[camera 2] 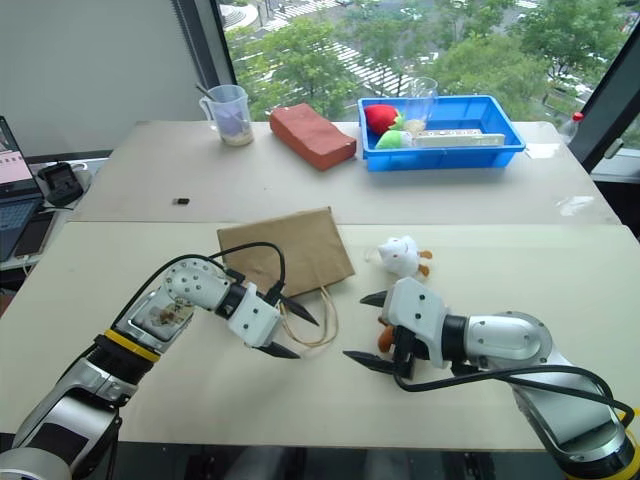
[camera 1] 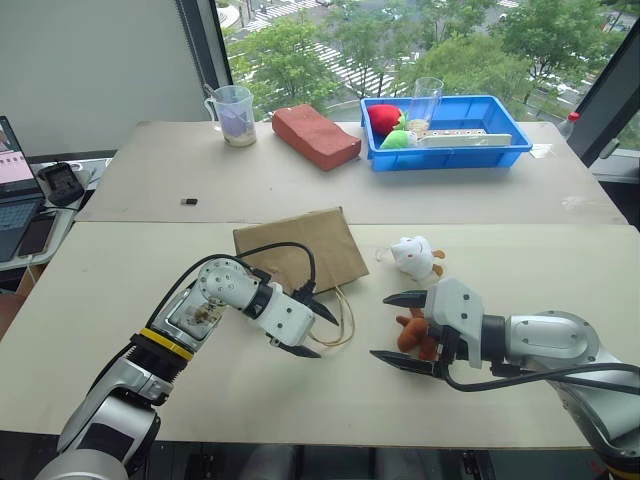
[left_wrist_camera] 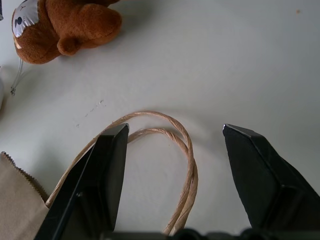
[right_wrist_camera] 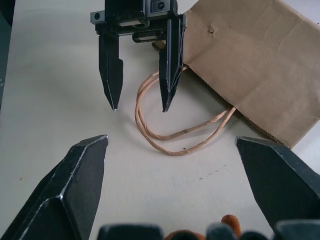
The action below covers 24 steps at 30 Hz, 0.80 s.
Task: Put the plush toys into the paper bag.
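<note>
The paper bag (camera 1: 300, 250) lies flat on the table, its twisted loop handles (camera 1: 345, 320) spread toward me. My left gripper (camera 1: 325, 335) hovers at those handles, open, with the loops (left_wrist_camera: 185, 165) lying between its fingers and nothing pinched. The white plush toy (camera 1: 412, 255) sits just right of the bag. The orange-brown monkey plush toy (camera 1: 412, 335) lies nearer me, partly hidden behind my right gripper (camera 1: 380, 327). That gripper is wide open and faces the left gripper (right_wrist_camera: 140, 107) across the handles (right_wrist_camera: 170, 135).
On the far table are a red brick-shaped block (camera 1: 315, 135), a clear measuring cup (camera 1: 235, 115) and a blue tray (camera 1: 500, 152) holding red and green soft things and a glass. A laptop (camera 1: 12, 170) stands at the far left. A small black item (camera 1: 189, 202) lies near the table seam.
</note>
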Each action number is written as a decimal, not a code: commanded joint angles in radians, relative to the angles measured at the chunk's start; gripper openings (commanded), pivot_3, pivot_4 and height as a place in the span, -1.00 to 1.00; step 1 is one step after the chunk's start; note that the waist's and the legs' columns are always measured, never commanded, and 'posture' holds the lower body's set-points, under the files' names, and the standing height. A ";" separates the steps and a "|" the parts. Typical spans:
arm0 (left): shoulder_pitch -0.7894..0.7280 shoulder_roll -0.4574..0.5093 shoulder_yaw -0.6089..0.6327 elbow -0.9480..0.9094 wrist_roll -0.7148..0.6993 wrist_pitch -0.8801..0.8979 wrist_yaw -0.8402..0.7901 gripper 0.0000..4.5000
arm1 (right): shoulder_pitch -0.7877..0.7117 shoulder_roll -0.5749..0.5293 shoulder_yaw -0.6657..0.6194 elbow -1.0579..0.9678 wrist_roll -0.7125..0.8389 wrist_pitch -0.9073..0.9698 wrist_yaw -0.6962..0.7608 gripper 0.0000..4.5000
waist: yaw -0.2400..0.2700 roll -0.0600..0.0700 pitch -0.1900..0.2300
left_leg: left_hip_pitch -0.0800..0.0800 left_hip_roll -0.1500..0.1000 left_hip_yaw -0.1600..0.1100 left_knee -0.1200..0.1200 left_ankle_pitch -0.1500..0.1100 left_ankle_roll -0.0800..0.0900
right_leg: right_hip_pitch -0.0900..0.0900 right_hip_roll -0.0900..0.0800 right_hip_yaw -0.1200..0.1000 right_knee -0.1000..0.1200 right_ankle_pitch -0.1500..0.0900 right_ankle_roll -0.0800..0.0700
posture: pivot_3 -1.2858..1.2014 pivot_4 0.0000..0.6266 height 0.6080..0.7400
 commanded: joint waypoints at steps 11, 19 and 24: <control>0.000 -0.001 -0.008 0.027 0.016 -0.025 0.007 -0.99 | -0.001 -0.006 -0.018 -0.030 0.016 0.010 -0.010 1.00 | 0.000 0.000 0.000 | 0.000 0.000 0.000 0.000 0.000 0.000 | 0.000 0.000 0.000 0.000 0.000 0.000 | 0.03 -0.52 1.00; -0.006 -0.010 0.024 -0.037 -0.095 0.125 -0.033 -0.99 | 0.013 -0.009 -0.024 -0.026 0.011 -0.001 -0.006 1.00 | 0.000 0.000 0.000 | 0.000 0.000 0.000 0.000 0.000 0.000 | 0.000 0.000 0.000 0.000 0.000 0.000 | 0.03 -0.52 1.00; -0.040 0.014 0.123 -0.172 -0.369 0.511 -0.089 -0.99 | 0.024 -0.008 -0.026 -0.031 0.008 -0.003 -0.010 1.00 | -0.006 0.000 0.000 | 0.000 0.000 -0.001 0.001 -0.001 0.001 | 0.000 0.000 0.000 0.002 0.000 0.000 | 0.03 -0.52 1.00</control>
